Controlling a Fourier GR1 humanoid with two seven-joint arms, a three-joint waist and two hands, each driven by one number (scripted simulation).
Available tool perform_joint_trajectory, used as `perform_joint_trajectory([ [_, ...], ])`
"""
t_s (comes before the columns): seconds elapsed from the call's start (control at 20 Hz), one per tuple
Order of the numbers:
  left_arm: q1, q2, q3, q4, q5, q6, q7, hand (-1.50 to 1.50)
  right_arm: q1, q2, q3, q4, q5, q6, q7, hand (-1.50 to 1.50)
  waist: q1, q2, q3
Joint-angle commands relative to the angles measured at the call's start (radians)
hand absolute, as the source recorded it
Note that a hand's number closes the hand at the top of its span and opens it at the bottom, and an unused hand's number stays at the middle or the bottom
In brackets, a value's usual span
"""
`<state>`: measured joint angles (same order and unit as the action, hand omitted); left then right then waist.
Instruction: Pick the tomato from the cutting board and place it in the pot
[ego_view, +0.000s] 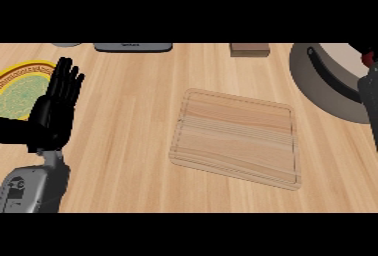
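Left hand at the view's left, fingers straight up and apart, holding nothing, resting over the rim of a yellow-green plate. Right hand only partly visible at the right edge above the grey pot; fingers: cannot tell. Cutting board lies mid-table. Tomato just visible, at the right hand over the pot.

Pot cut by right edge; tomato partly hidden.

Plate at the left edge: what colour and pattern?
The plate has a yellow rim with a dark line and a speckled green centre; head view, partly behind the left hand.
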<state>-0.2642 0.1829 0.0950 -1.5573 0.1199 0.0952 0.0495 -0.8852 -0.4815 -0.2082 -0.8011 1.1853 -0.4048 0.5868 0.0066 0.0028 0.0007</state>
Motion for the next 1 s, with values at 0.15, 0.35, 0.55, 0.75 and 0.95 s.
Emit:
perform_joint_trajectory([
  [0.15,-0.022,0.026,0.027,-0.034,0.022,-0.016,0.045,0.0,0.042,-0.091,-0.087,0.157,-0.115,-0.07,-0.242,1.5,0.006,0.001,0.0],
  [0.35,-0.073,-0.05,-0.03,0.073,-0.043,0.04,-0.001,0.0,-0.03,-0.121,-0.116,0.321,-0.115,-0.137,-0.307,1.5,0.015,0.009,0.001],
  [0.55,-0.051,0.004,-0.001,0.01,-0.001,-0.011,0.052,0.0,-0.018,-0.166,-0.162,0.448,-0.143,-0.156,-0.366,1.5,0.027,0.011,0.001],
  [0.75,-0.05,-0.02,0.003,0.026,0.013,-0.015,-0.002,0.0,-0.029,-0.153,-0.22,0.525,-0.213,-0.073,-0.383,1.5,0.043,0.019,0.003],
  [0.95,-0.049,-0.004,0.017,0.06,0.014,-0.031,-0.019,0.0,-0.005,-0.171,-0.306,0.558,-0.322,0.006,-0.513,-1.5,0.034,0.019,0.004],
])
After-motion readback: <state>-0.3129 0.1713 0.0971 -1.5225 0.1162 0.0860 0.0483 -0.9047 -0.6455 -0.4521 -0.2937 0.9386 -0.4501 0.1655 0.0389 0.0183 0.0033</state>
